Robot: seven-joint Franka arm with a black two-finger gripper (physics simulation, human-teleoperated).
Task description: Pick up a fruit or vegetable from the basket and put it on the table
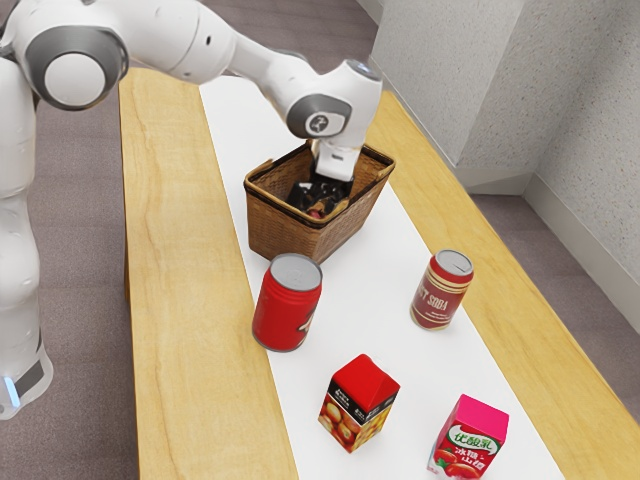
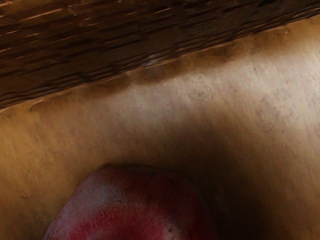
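Exterior view, from the left: white arm (image 1: 183,42) reaching in from the upper left, above a wooden table (image 1: 165,250) with a white runner (image 1: 385,290) down its length. Upper middle of the frame: brown woven basket (image 1: 285,225) with a dark rim, and inside it the black gripper (image 1: 326,192), pointing down. Low among the black parts, a small reddish patch of the fruit or vegetable (image 1: 316,213). Impossible to tell from either view whether spread, pressed together or pinching. Just left of centre, a bright red can (image 1: 287,305), upright; right of it and lower, a red-topped carton (image 1: 358,405) with round fruit printed below a black band. Right of centre, a darker red soda can (image 1: 440,290); at lower right, a pink-topped carton (image 1: 469,440) with a green-and-white label.

Wrist view: same red produce, close under the hand, inside the basket near a dark woven wall (image 2: 100,55). Rounded and smooth-looking, dull greyish pink on the shoulder, deep crimson nearer the hand, with small dark specks. Exact kind unclear.
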